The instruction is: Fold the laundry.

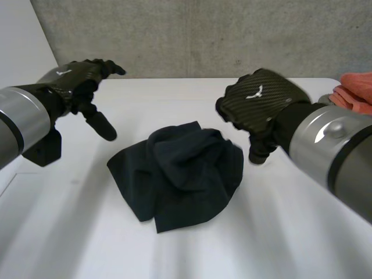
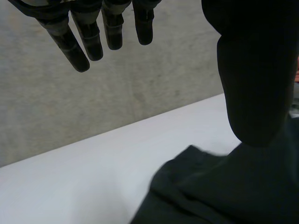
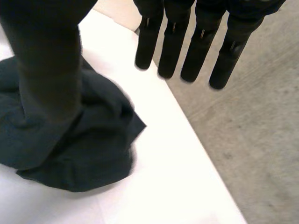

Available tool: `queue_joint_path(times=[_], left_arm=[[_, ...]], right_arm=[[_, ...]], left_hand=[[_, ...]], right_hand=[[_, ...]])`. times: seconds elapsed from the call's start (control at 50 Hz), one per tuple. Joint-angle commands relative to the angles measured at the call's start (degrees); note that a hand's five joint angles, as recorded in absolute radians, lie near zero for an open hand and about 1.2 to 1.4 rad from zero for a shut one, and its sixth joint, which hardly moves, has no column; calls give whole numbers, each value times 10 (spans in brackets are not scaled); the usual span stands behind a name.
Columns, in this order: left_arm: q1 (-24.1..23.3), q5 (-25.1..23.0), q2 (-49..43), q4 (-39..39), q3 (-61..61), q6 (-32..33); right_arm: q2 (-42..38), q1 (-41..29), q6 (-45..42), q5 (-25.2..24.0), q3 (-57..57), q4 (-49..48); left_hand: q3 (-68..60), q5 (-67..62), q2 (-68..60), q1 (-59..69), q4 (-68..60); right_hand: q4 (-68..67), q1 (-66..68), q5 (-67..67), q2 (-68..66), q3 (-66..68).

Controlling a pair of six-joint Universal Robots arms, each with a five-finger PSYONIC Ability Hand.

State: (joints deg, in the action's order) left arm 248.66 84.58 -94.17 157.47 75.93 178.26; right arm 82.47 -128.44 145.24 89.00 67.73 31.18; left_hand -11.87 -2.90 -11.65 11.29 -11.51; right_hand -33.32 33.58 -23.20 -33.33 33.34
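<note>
A dark crumpled cloth (image 1: 180, 174) lies bunched in the middle of the white table (image 1: 174, 96). My left hand (image 1: 75, 81) hovers to the cloth's left, off the table, open with its fingers (image 2: 88, 42) straight and its thumb (image 2: 257, 84) spread wide; the cloth (image 2: 224, 191) lies below the thumb. My right hand (image 1: 258, 102) hangs high above the cloth's right edge. It is open too: its fingers (image 3: 173, 46) are straight and apart from the thumb (image 3: 46, 70), with nothing between them. The cloth (image 3: 70, 149) sits under that thumb.
A stack of orange-pink cloths (image 1: 356, 92) lies at the table's back right corner. A grey concrete wall (image 1: 203, 35) stands behind the table's far edge. Bare table surrounds the dark cloth.
</note>
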Motion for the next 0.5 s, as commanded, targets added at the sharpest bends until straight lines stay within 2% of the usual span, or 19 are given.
queue_joint_path(times=[0.02,0.04,0.06,0.1,0.2,0.24,0.38,0.5], left_arm=[[-53,8,7,7,-4,3],[-59,10,7,11,-6,3],[-70,15,6,16,-10,3],[-83,22,0,18,-12,2],[-141,63,-38,20,-11,-8],[-171,95,-65,31,-12,-17],[-256,196,-177,114,-38,-14],[-306,235,-245,165,-55,33]], right_arm=[[30,58,-32,-30,-22,21],[31,67,-32,-30,-25,21],[31,84,-28,-29,-29,19],[29,98,-21,-28,-28,13],[3,128,17,-28,-6,-16],[-19,144,48,-29,13,-43],[-125,189,185,-37,57,-165],[-230,211,292,-91,50,-233]], left_hand=[[19,29,16,-13,15],[19,29,16,-13,15],[19,29,16,-13,15],[19,29,16,-13,15],[19,29,16,-13,15],[19,29,16,-13,15],[19,29,16,-13,15],[19,29,16,-13,15]], right_hand=[[-35,32,-36,-35,35],[27,-30,26,27,-28],[158,-160,157,158,-158],[230,-232,228,230,-230],[233,-236,232,233,-233],[233,-236,232,233,-233],[233,-236,232,233,-233],[233,-236,232,233,-233]])
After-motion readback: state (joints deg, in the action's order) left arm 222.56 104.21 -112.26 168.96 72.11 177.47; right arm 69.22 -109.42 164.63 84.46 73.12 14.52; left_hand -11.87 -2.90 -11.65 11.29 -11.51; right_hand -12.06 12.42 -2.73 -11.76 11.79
